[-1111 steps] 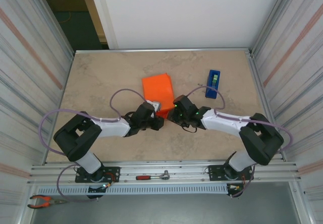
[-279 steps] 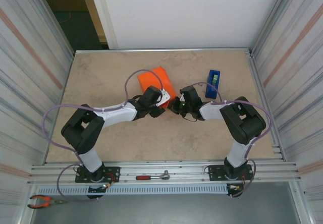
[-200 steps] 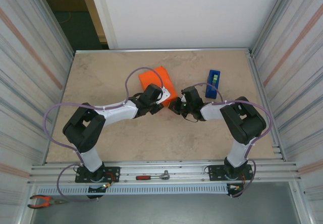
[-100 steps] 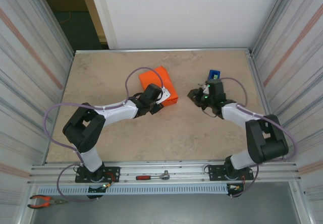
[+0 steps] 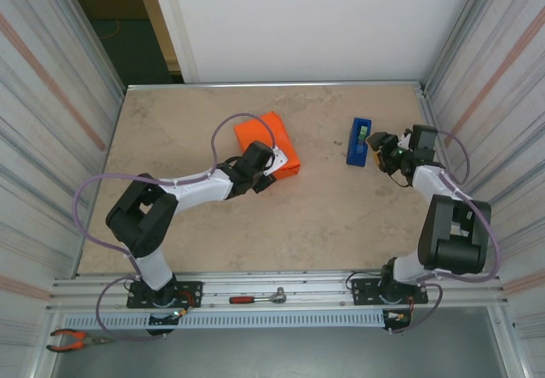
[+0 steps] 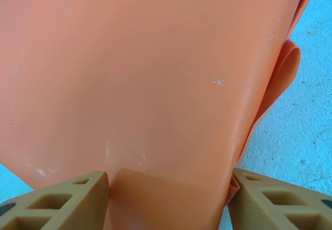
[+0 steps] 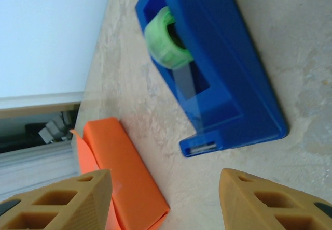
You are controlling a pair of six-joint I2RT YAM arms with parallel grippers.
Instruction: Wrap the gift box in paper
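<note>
The tan stone-patterned worktop (image 5: 196,131) carries two items, well apart. The larger is the gift box (image 5: 271,140), left of centre, its visible faces covered by the orange paper (image 6: 155,74). In the left wrist view a loose fold bulges at the right edge, so the wrap is judged closed but unsecured. The left jaws are set at a middling width across the near end of the gift box. One finger (image 6: 57,199) stands on each side, and a flap of the paper is pressed between them. They are judged to be pinning the folds down. The smaller item, a blue tape dispenser (image 5: 358,142), lies toward the right edge. The right jaws stand beside it, part open and holding nothing, fingers (image 7: 62,199) pointing past its cutter end. The step in hand is judged to be fetching tape to fix the wrap. The next move calls for narrowing the right jaws onto the free end of tape at the cutter and drawing off a length. The dispenser may slide if pulled. The green tape roll (image 7: 166,46) sits in its cradle. No brand, label or legible writing was found on any item.
</note>
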